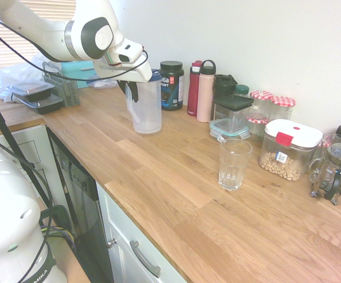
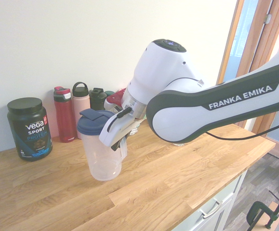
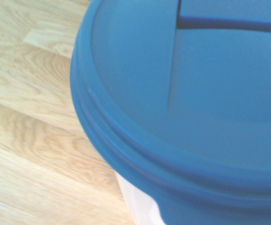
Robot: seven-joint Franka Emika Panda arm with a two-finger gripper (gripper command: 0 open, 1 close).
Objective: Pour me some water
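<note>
A clear plastic pitcher [image 1: 145, 106] [image 2: 100, 154] with a blue lid [image 3: 196, 93] is held just above the wooden counter [image 1: 176, 194] near the wall. It looks nearly empty. My gripper [image 1: 132, 91] [image 2: 121, 147] comes down at the pitcher's side and is shut on its handle, with the dark fingers against the clear wall. An empty ribbed drinking glass [image 1: 234, 163] stands upright on the counter, well apart from the pitcher toward the front. The wrist view shows only the lid from close by and counter wood.
Behind the pitcher stand a black protein tub [image 1: 171, 84] [image 2: 29, 127], a red bottle [image 1: 193, 88] and a pink bottle [image 1: 205, 91]. Lidded containers [image 1: 231, 115], a nut box [image 1: 289, 148] and a French press [image 1: 335, 171] line the wall past the glass. Black trays [image 1: 37, 97] sit at the counter's other end.
</note>
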